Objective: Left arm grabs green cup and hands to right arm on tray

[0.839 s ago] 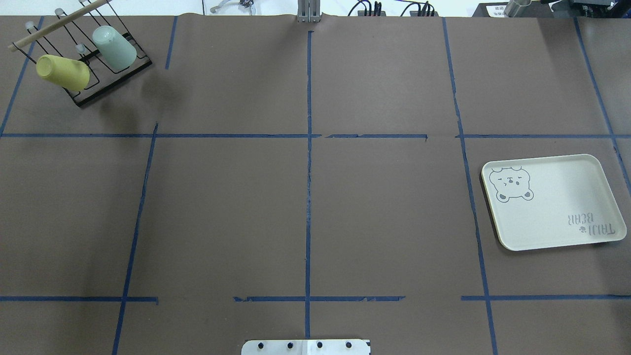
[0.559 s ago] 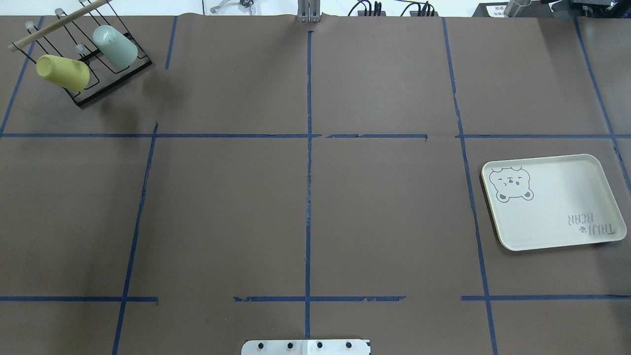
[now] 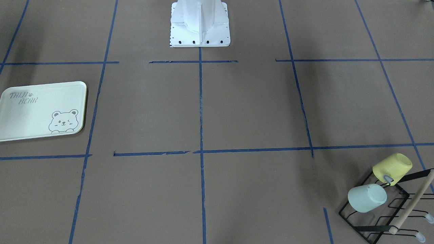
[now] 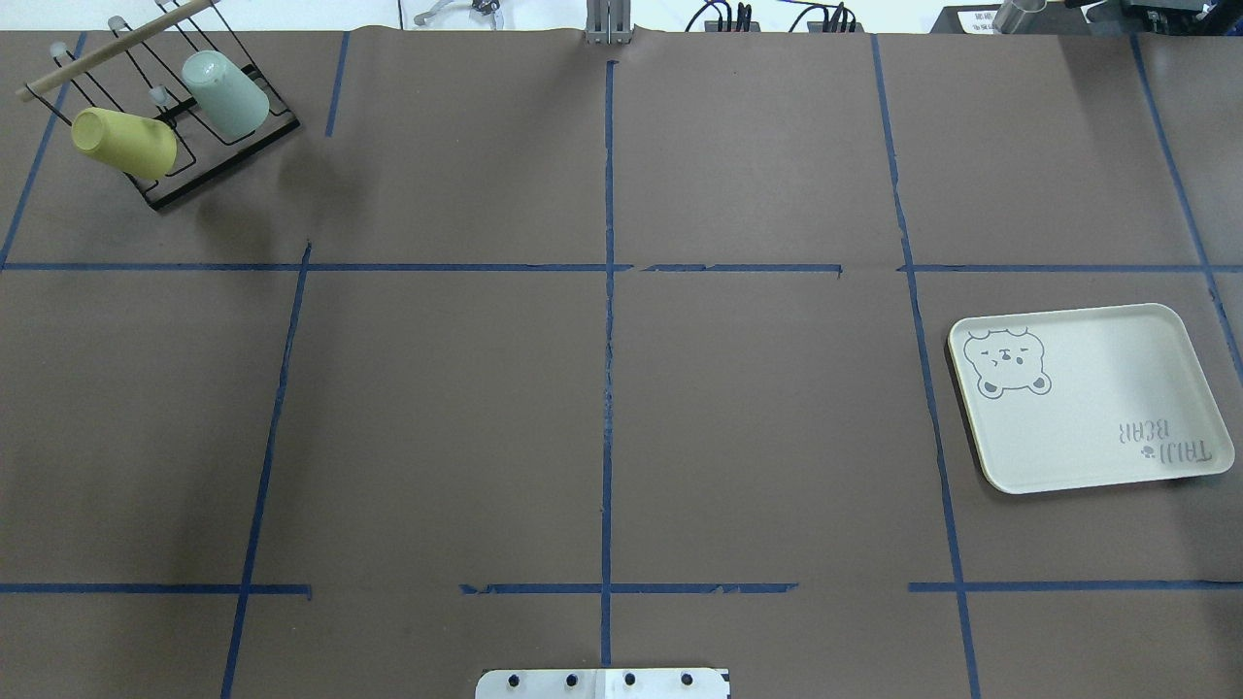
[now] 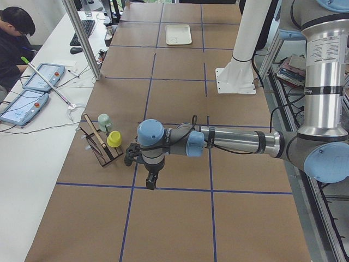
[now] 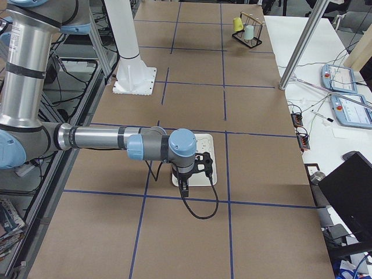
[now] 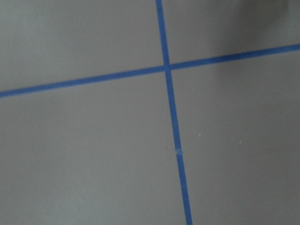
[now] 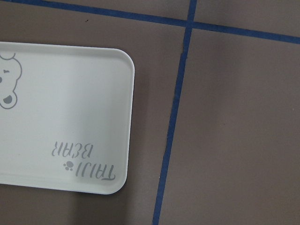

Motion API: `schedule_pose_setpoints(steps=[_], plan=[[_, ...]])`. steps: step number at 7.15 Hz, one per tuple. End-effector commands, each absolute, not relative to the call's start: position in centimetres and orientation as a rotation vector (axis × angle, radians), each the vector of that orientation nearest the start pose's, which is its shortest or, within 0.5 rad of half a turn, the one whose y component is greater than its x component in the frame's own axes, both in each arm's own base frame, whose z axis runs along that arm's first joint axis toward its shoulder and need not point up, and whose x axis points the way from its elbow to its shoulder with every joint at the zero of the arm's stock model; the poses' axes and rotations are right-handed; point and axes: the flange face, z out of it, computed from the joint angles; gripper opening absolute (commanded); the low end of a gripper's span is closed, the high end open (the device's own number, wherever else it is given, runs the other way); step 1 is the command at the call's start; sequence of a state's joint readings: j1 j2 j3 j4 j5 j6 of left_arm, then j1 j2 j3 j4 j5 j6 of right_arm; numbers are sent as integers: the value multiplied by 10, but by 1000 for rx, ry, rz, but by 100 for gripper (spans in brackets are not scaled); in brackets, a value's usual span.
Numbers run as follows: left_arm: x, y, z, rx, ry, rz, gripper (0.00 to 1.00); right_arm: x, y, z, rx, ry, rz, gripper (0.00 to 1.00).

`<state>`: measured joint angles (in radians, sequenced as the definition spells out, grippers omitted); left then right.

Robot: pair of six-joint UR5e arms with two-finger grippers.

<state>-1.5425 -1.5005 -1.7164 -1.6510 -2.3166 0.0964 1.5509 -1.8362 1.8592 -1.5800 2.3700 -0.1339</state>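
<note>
The green cup (image 4: 225, 94) sits upside down on a peg of a black wire rack (image 4: 197, 188) at the table's far left corner; it also shows in the front view (image 3: 367, 198). The tray (image 4: 1088, 398) lies flat on the right side, bare, and fills the left of the right wrist view (image 8: 70, 117). My left gripper (image 5: 150, 183) hangs above the table near the rack, apart from the cup. My right gripper (image 6: 183, 187) hangs over the tray's near edge. Both show only in the side views, so I cannot tell whether they are open or shut.
A yellow cup (image 4: 124, 143) sits on the same rack beside the green one, with a wooden rod (image 4: 107, 50) across the rack's top. The white robot base (image 3: 200, 23) stands at the near middle edge. Blue tape lines grid the brown table.
</note>
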Motion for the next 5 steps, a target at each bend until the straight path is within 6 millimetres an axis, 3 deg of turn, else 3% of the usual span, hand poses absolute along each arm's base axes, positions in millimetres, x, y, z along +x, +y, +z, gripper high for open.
schedule_pose_setpoints(steps=[1, 2, 3, 5], plan=[[-48, -504, 573, 431, 728, 281, 100, 54, -383, 631, 56, -798, -143, 100], [-36, -540, 536, 473, 739, 285, 100, 54, -383, 631, 56, -798, -143, 100], [-25, -559, 505, 464, 779, 184, 100, 54, -382, 632, 55, -798, -142, 100], [75, -597, 426, 443, 873, 193, 100, 54, -382, 632, 55, -798, -142, 100]])
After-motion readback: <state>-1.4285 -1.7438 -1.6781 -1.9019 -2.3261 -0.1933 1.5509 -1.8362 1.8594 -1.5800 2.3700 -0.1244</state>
